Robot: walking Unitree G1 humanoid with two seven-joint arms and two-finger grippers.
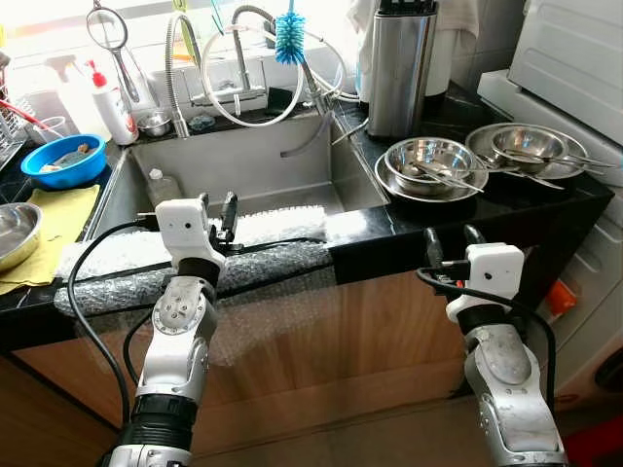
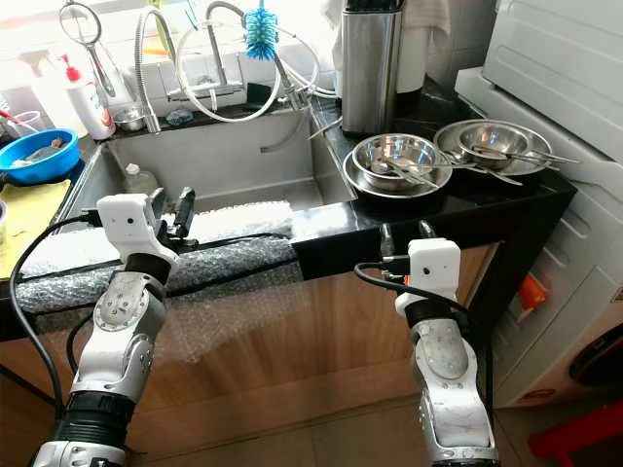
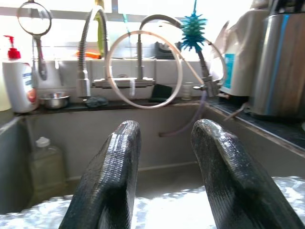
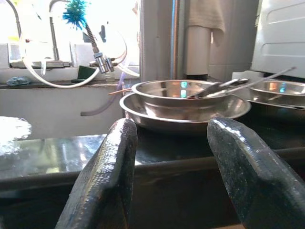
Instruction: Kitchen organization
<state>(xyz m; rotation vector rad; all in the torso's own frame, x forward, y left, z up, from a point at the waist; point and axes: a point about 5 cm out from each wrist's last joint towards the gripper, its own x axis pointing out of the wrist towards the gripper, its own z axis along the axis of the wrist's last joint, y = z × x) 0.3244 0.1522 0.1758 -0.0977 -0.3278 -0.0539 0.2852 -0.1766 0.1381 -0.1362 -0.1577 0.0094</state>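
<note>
Two nested steel bowls (image 1: 430,163) with utensils in them sit on the black counter (image 1: 506,199) right of the sink (image 1: 243,161). A second steel bowl set (image 1: 531,146) lies further right. My left gripper (image 1: 217,218) is open over the sink's front edge, above the bubble wrap (image 1: 195,272), holding nothing. My right gripper (image 1: 453,243) is open just below and in front of the counter edge, facing the nested bowls (image 4: 183,98). In the left wrist view the open fingers (image 3: 119,157) point at the faucet (image 3: 138,62).
A blue bowl (image 1: 64,161), yellow cloth (image 1: 63,214) and steel bowl (image 1: 15,233) lie left of the sink. A plastic bottle (image 1: 161,185) stands inside it. A tall steel canister (image 1: 399,68) is behind the bowls. A white appliance (image 1: 574,58) stands at the right.
</note>
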